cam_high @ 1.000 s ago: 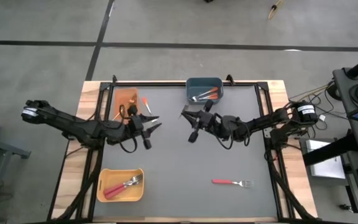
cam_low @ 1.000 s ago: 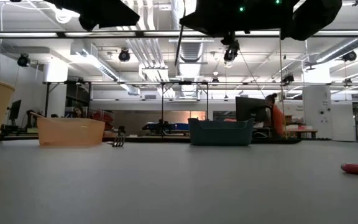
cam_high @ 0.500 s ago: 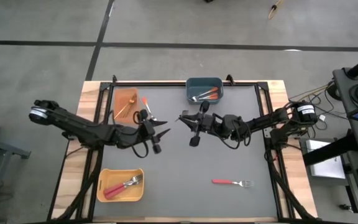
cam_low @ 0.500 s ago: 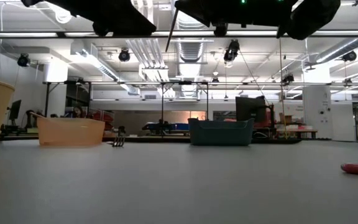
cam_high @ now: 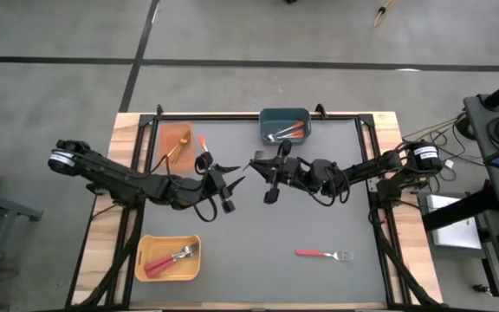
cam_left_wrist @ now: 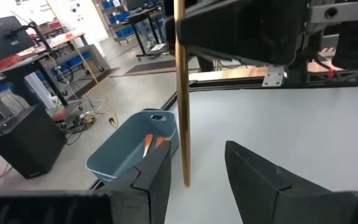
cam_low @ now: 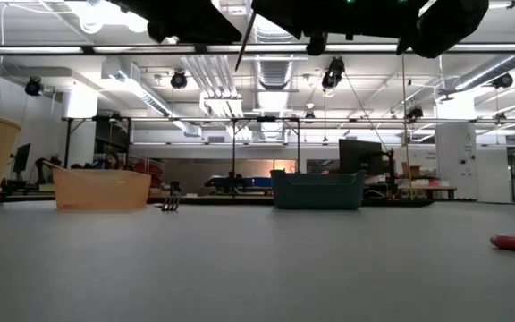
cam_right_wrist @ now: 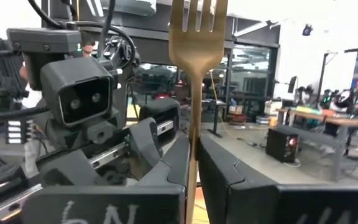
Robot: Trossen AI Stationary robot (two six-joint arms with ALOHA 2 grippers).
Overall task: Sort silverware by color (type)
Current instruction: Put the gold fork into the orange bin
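Observation:
A thin all-gold fork (cam_right_wrist: 197, 37) is in the air over the table's middle, with my right gripper (cam_high: 257, 163) shut on it. Its handle (cam_left_wrist: 181, 93) points downward. My left gripper (cam_left_wrist: 197, 180) is open just left of it in the high view (cam_high: 235, 184). Its fingers stand on either side of the handle's lower end without touching. A red-handled fork (cam_high: 323, 254) lies flat on the table at the near right. An orange-handled fork (cam_high: 204, 144) lies beside the orange bin (cam_high: 180, 132). My right gripper pinches the gold fork's handle (cam_right_wrist: 193, 149) between its two fingers, which lie across it. The tines stand up beyond the fingers and the rest of the handle (cam_low: 245, 43) hangs below, slightly tilted. The fork is lifted well clear of the table.
The orange bin at the far left holds a gold fork (cam_high: 172, 151). A blue-grey bin (cam_high: 285, 114) at the far middle holds orange-handled forks. A yellow bin (cam_high: 152, 247) at the near left holds red-handled forks. Bare grey mat lies below both grippers.
My left gripper has moved toward the table's right, up to my right gripper and the fork. My right gripper has stayed in place but turned at the wrist, so the fork's handle now shows hanging down in the low view.

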